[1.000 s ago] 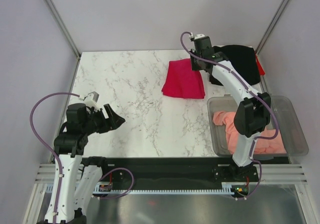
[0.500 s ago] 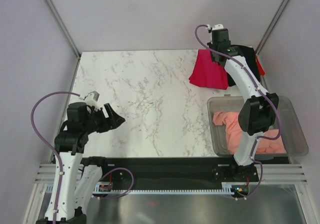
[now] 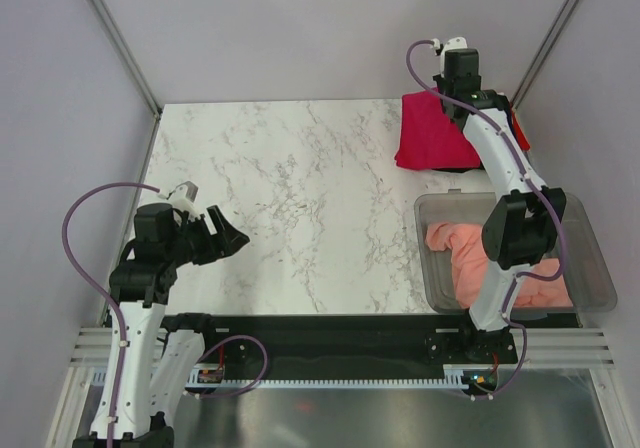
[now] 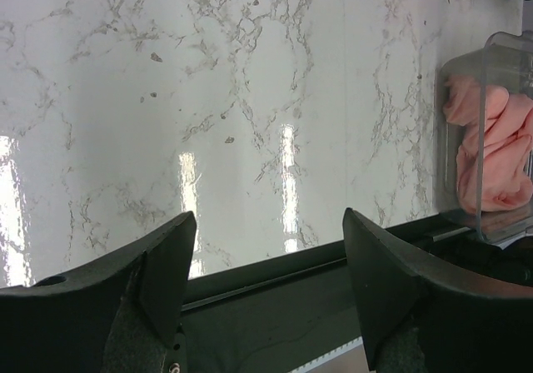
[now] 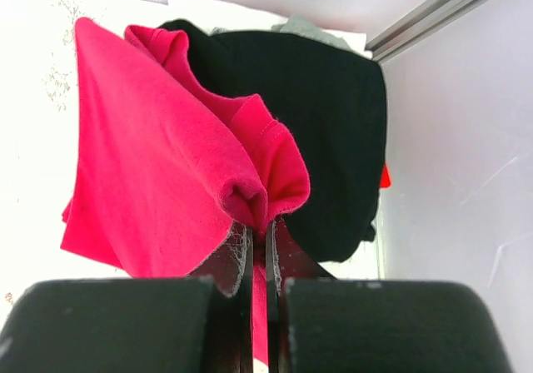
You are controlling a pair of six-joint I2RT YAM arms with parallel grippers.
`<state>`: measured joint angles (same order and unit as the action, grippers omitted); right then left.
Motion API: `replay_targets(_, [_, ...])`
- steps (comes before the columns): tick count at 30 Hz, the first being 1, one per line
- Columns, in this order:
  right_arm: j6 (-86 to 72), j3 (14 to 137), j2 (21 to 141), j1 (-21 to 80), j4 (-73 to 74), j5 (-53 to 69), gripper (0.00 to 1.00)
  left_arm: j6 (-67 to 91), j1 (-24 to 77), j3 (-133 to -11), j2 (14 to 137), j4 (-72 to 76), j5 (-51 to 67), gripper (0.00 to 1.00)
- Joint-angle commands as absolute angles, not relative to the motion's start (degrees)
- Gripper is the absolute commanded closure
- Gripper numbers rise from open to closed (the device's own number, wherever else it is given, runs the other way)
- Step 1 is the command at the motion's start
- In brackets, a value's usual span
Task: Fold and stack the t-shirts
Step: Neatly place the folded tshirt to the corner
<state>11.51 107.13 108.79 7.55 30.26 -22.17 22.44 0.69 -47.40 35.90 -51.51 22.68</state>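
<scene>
My right gripper [image 3: 447,105] is shut on the crimson red t-shirt [image 3: 430,133] and holds it at the table's far right corner, partly over the black t-shirt [image 3: 503,118]. In the right wrist view the red shirt [image 5: 158,181] hangs pinched between the jaws, with the black shirt [image 5: 325,123] behind it. The salmon-pink t-shirt [image 3: 470,253] lies crumpled in the clear plastic bin [image 3: 590,258]; it also shows in the left wrist view [image 4: 491,152]. My left gripper [image 3: 232,240] is open and empty over the near left of the table.
The marble table [image 3: 290,198] runs between grey side walls with metal corner posts. The clear bin stands at the near right and shows at the right edge of the left wrist view [image 4: 466,65]. A black rail [image 3: 330,333] runs along the near edge.
My right gripper has carried the red t-shirt from the table's middle back to the far right, onto the black t-shirt. The left arm has not moved.
</scene>
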Motion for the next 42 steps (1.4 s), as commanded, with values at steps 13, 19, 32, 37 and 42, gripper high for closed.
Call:
replay_targets(13, [14.50, 111.53, 103.71, 5.01, 23.20, -24.26, 1.00, 20.57, 0.09, -47.02, 36.39, -49.75, 23.73, 0.22])
replay_targets(19, [13.45, 112.32, 104.41, 2.37, 23.12, -23.21, 1.00, 20.57, 0.09, -46.93, 36.38, -49.75, 23.64, 0.22])
replay_targets(32, [11.16, 122.51, 119.15, -5.01, 23.38, -17.32, 1.00, 20.39, 0.44, -47.11, 38.76, -50.01, 23.38, 0.23])
replay_targets(37, [8.10, 131.29, 128.92, -7.29, 23.38, -22.12, 0.28, 20.65, 0.53, -46.93, 38.76, -50.10, 23.12, 0.23])
replay_targets(42, [1.77, 135.36, 131.05, -7.82, 22.69, -29.09, 0.02, 20.74, 0.44, -47.02, 38.15, -50.01, 22.85, 0.23])
